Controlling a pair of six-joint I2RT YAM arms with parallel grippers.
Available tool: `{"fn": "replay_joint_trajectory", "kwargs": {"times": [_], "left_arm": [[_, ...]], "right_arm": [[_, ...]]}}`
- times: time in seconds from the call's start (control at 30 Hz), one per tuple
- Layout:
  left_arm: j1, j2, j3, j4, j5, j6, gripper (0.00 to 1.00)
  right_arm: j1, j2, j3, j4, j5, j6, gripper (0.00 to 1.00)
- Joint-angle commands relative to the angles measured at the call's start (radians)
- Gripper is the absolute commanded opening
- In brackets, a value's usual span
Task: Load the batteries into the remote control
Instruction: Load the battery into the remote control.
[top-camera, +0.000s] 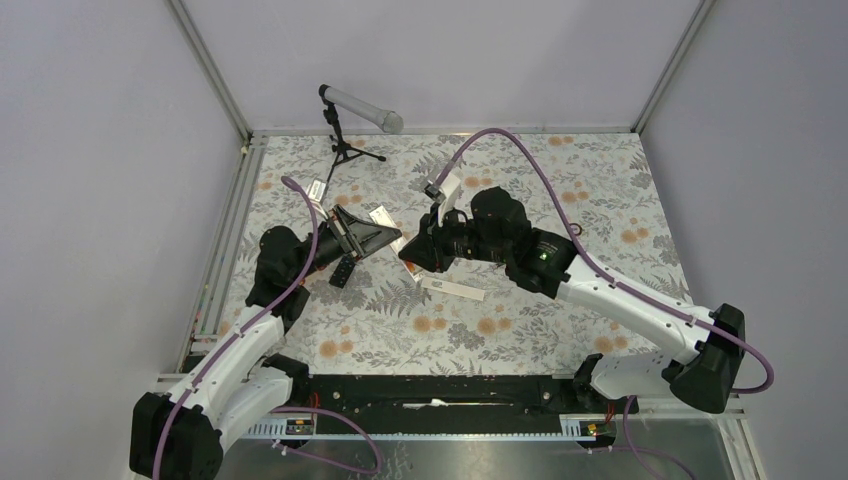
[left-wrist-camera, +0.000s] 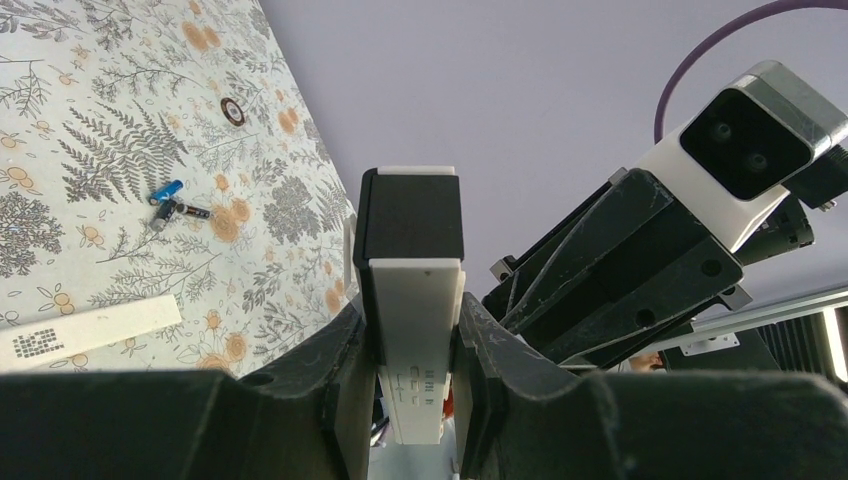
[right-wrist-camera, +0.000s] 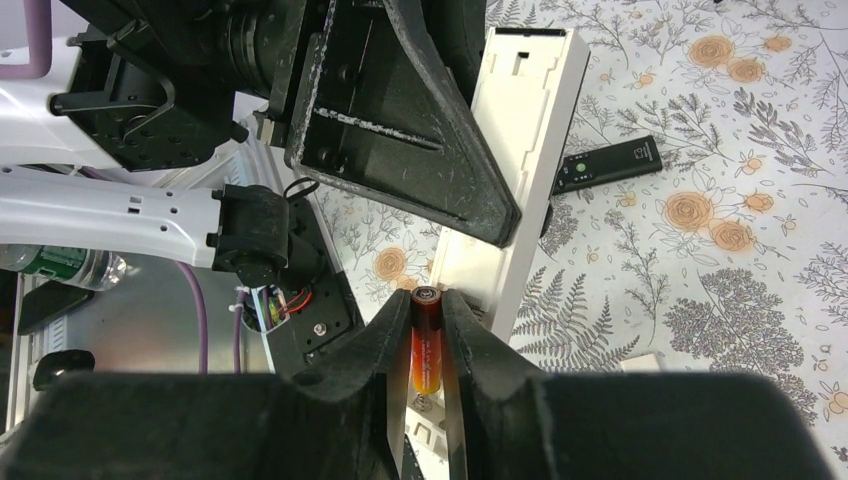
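Red cylindrical battery (right-wrist-camera: 426, 350) sits clamped in our right gripper (right-wrist-camera: 427, 306); our left gripper (left-wrist-camera: 410, 315) clamps the long white plastic remote control (right-wrist-camera: 530, 120)

Straight ahead of the right gripper (right-wrist-camera: 427, 300) and its clamped battery (right-wrist-camera: 425, 345): blocked. The white remote (right-wrist-camera: 525, 130), gripped by the left gripper (left-wrist-camera: 410, 330), stands just beyond it. Under the left gripper, a black remote (top-camera: 343, 271) lies on the desk (top-camera: 560, 190). Just nearside of the right gripper, a white strip (top-camera: 452, 288). Well beyond the left gripper, a microphone stand (top-camera: 343, 140). Right of the right gripper: its own arm, with loose batteries and a tape roll on the desk.
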Motion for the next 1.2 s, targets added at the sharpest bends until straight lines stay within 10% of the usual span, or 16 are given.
{"fn": "replay_joint_trajectory", "kwargs": {"times": [0.0,0.7,1.17], "left_arm": [[-0.004,-0.003,0.047,0.091,0.015,-0.032,0.0],[-0.004,-0.01,0.043,0.072,0.007,-0.008,0.0],[-0.004,-0.012,0.045,0.1,-0.017,-0.009,0.0]], "right_arm": [[0.014,0.009,0.037,-0.025,-0.016,-0.013,0.23],[0.013,0.003,0.098,-0.009,0.093,0.069,0.47],[0.013,-0.067,0.11,-0.121,0.337,0.405,0.99]]}}
